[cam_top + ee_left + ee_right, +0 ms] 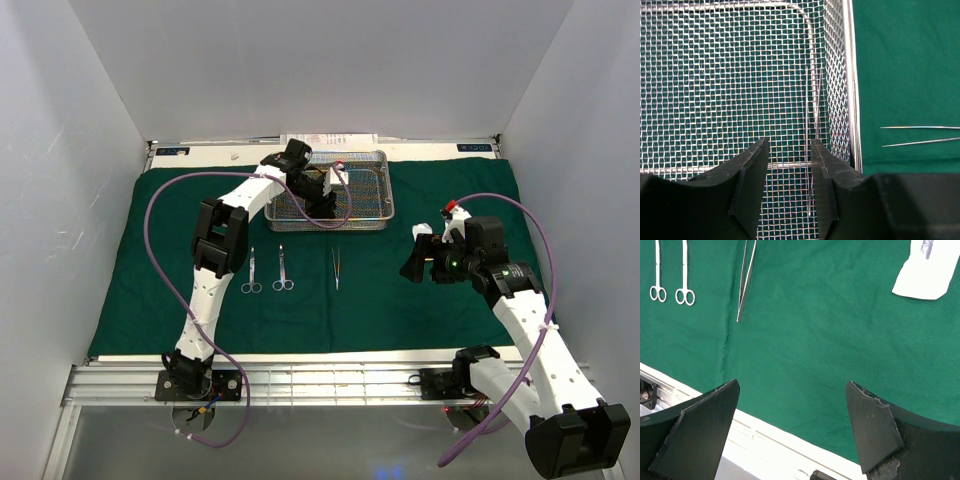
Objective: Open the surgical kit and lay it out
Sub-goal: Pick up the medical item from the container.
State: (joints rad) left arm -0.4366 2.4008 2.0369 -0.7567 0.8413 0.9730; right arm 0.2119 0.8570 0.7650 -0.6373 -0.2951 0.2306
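Tweezers [812, 125] lie along the long wall of the wire-mesh tray [852, 75].

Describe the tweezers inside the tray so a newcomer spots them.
A silver wire-mesh tray sits far-centre on the green cloth. Inside, along its near wall, thin tweezers lie under the left end effector. The other tweezers lie outside on cloth.

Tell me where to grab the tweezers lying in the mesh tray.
Probably mid-shaft, from straight above, fingers straddling both thin arms. The tweezers lie flat on the mesh, running alongside the wire-mesh tray side wall, so a side approach is blocked and one finger must drop beside that wall.
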